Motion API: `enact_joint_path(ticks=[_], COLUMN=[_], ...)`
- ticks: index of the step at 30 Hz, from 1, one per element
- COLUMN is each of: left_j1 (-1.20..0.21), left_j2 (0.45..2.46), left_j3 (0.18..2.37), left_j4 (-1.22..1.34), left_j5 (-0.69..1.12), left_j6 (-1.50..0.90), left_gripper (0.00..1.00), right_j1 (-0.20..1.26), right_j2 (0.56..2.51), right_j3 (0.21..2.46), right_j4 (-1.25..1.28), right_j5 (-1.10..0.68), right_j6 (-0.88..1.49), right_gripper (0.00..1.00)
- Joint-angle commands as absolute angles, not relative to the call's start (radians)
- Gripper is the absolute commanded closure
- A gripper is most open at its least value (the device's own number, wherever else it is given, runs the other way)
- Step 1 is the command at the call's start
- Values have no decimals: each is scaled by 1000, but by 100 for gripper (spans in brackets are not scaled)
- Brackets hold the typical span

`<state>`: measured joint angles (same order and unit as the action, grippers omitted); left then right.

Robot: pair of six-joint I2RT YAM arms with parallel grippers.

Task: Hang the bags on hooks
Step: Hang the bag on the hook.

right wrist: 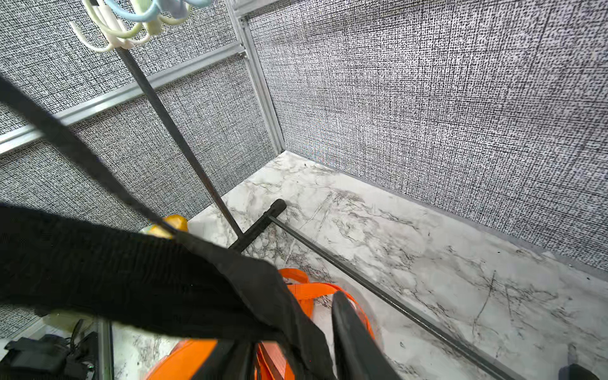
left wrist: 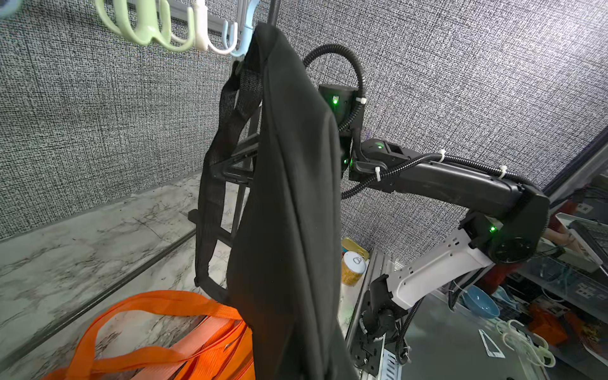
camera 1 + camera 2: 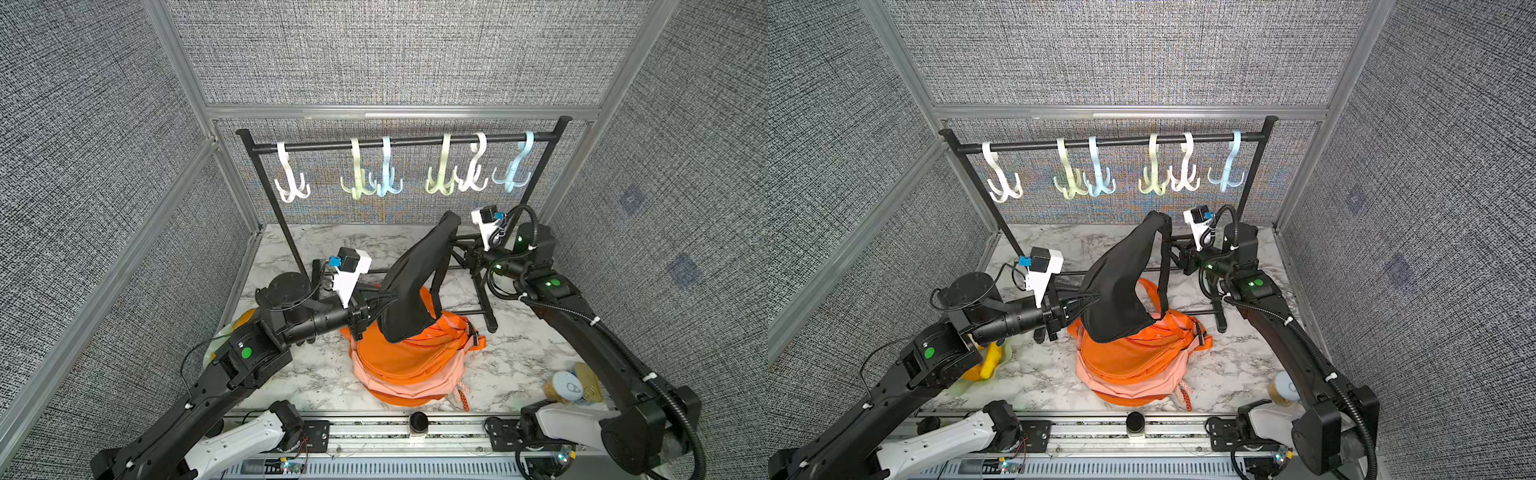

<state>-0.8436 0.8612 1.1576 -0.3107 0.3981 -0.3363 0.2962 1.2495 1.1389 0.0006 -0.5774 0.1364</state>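
Observation:
A black bag (image 3: pixel 409 286) hangs in the air between my two grippers, above an orange bag (image 3: pixel 407 361) that lies crumpled on the marble table. My left gripper (image 3: pixel 376 305) is shut on the black bag's lower side; in the left wrist view the bag (image 2: pixel 289 197) covers the jaws. My right gripper (image 3: pixel 453 241) is still closing on the bag's raised top by its strap, with black fabric (image 1: pixel 131 279) between the fingers (image 1: pixel 355 339). Several pastel hooks hang from the black rack bar (image 3: pixel 399 142). A green hook (image 3: pixel 440 180) is the one nearest above the bag's top.
The rack's black legs and foot (image 3: pixel 488 307) stand close behind the bags. A can (image 3: pixel 567 386) sits at the front right under the right arm, and a yellow object (image 3: pixel 990 361) lies front left under the left arm. Grey fabric walls enclose three sides.

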Motion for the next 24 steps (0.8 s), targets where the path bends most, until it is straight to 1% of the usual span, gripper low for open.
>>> enact_joint_path(ticks=[1, 3, 5, 8, 13, 17, 21, 24], left_j1=[-845, -843, -844, -842, -844, -845, -845, -851], left_j2=[853, 846, 836, 809, 737, 707, 745, 813], left_j3=[1163, 1162, 1154, 1113, 995, 871, 749, 721], left_j4=[-256, -257, -253, -235, -110, 72, 333, 478], left_j5=[418, 414, 410, 398, 432, 449, 475, 483], left_j6=[-342, -344, -348, -362, -382, -387, -424, -445], left_gripper=[100, 100, 100, 100, 100, 100, 100, 100], right_j1=[298, 298, 293, 288, 284, 284, 282, 276], right_j2=[1253, 1252, 1238, 1190, 1044, 911, 844, 864], right_j3=[1146, 1144, 1136, 1120, 1099, 1097, 1148, 1244], right_j4=[48, 55, 64, 59, -32, -124, -212, -293], right_j5=[-576, -560, -523, -431, -196, -21, 116, 202], right_j6=[149, 153, 165, 181, 164, 143, 94, 35], right_gripper=[73, 83, 92, 100, 100, 100, 100, 100])
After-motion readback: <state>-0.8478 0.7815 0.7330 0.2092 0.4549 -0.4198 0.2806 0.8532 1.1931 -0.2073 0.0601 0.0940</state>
